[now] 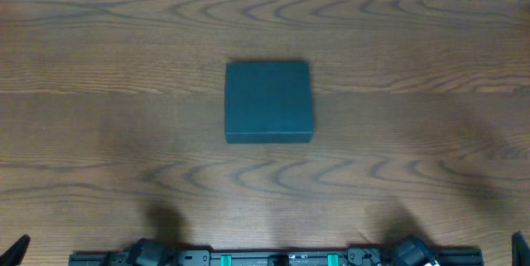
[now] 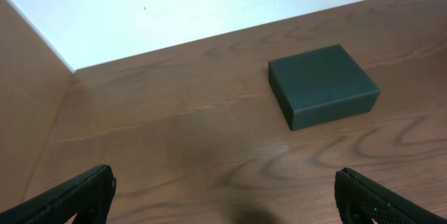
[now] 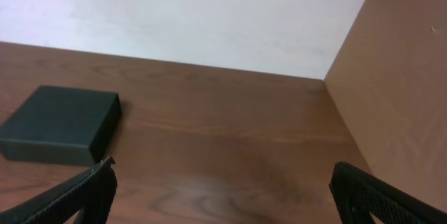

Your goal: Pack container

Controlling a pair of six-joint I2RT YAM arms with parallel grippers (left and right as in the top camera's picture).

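Note:
The dark teal-green container is a square box lying shut in the middle of the wooden table. It also shows in the left wrist view at the upper right and in the right wrist view at the left. My left gripper is open and empty, well back from the container near the front edge. My right gripper is open and empty too, to the right of the container. In the overhead view the arm bases show at the bottom edge and the gripper tips at the bottom corners.
A white wall runs along the table's far edge. A brown side panel stands at the table's left end and another at its right end. The arm mount sits at the front edge.

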